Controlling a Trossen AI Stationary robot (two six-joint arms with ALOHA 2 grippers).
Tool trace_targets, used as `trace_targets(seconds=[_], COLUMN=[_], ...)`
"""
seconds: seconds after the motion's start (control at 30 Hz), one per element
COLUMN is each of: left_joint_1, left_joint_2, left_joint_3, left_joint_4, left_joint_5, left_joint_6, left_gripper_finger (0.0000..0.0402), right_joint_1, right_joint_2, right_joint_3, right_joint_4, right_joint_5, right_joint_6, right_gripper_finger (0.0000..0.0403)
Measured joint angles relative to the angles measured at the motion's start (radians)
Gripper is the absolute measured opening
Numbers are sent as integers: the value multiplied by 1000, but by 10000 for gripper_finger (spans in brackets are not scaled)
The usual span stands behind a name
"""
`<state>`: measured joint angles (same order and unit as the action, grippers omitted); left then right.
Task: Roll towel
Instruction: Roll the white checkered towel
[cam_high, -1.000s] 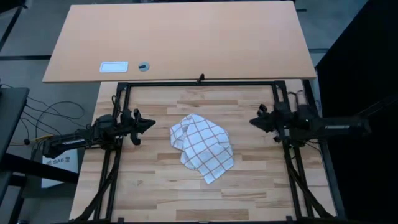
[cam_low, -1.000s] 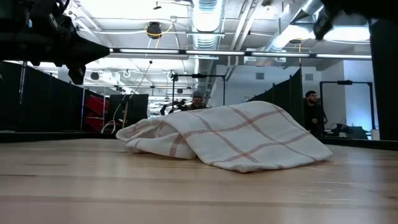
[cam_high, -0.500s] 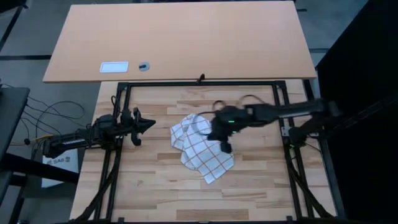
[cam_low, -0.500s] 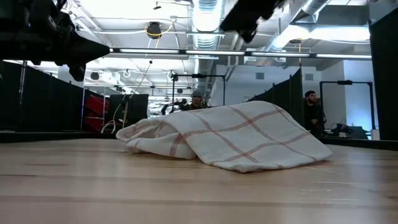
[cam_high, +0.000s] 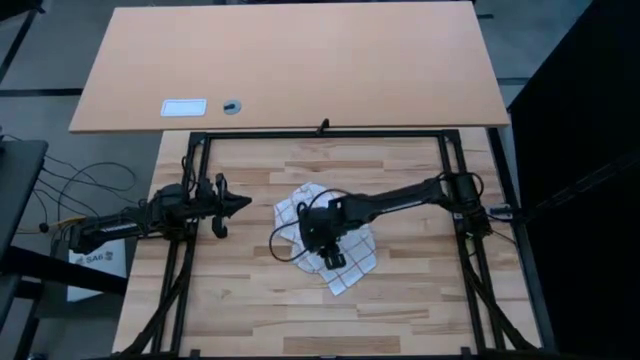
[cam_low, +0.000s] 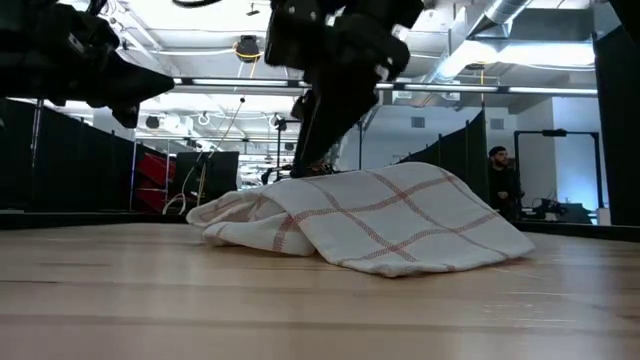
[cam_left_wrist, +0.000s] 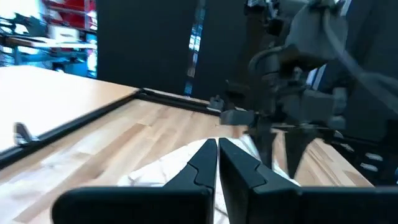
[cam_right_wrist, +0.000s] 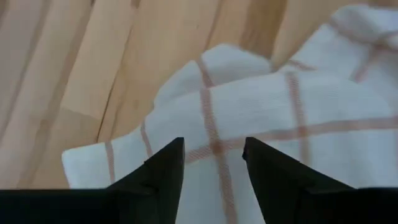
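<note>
Both arms were matte black — jointed segments with looping black cables; the right gripper (cam_right_wrist: 212, 163) ended in two flat, wedge-shaped black fingers (cam_right_wrist: 163, 171).

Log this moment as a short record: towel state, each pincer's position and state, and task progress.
towel: crumpled heap, mid-table, not rolled
right pincer: over the towel, fingers apart, cloth showing between them, nothing gripped
left pincer: shut, empty, waiting at the table's left side
table: bare wood around the heap
progress: rolling not yet begun
</note>
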<state>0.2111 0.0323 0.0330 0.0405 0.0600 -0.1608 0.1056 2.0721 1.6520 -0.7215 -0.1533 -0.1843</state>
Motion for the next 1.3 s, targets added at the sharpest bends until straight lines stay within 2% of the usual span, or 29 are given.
trace_targets(seconds=[0.2, 0.3, 0.4, 0.6, 0.73, 0.87, 1.1, 1.3], left_joint_1=[0, 0, 0, 0, 0, 0, 0, 0], left_joint_2=[0, 0, 0, 0, 0, 0, 0, 0], left_joint_3=[0, 0, 0, 0, 0, 0, 1, 3], left_joint_4=[-54, -57, -57, -57, -57, -58, -67, -83], left_joint_5=[14, 14, 14, 13, 13, 13, 10, 7], left_joint_6=[22, 21, 30, 32, 33, 35, 18, 8], left_gripper_finger=[0, 0, 0, 0, 0, 0, 0, 0], right_joint_1=[14, 4, -4, -1, 12, 12, 29, 51], right_joint_2=[49, 44, 40, 43, 41, 36, 44, 45], right_joint_3=[0, 1, 2, 2, 9, 75, 92, 92], right_joint_4=[3, 25, 9, 11, 41, 16, 11, 22], right_joint_5=[96, 107, 107, 56, 52, 45, 48, 236], right_joint_6=[18, 63, 83, 65, 79, 168, 336, 416], right_gripper_finger=[156, 145, 117, 24, 7, 36, 134, 186])
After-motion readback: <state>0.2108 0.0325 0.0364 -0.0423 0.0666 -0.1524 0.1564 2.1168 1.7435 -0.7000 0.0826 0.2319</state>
